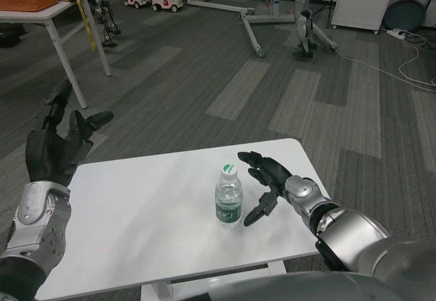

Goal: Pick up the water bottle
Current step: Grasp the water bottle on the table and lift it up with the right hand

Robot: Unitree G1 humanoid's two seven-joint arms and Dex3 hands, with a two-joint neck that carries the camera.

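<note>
A small clear water bottle point(229, 197) with a green label and white cap stands upright on the white table point(143, 219), right of its middle. My right hand point(265, 182) is just to the bottle's right, low over the table, fingers spread apart, holding nothing; a fingertip comes close to the bottle's base, and I cannot tell if it touches. At the table's far left edge my left hand point(60, 141) is raised with its fingers spread, holding nothing.
Beyond the table lies grey patterned carpet. A second white table point(51, 11) with an orange basket stands at the back left. A metal frame stand point(272, 22) and another robot's legs are farther back. Cables lie on the floor at the right.
</note>
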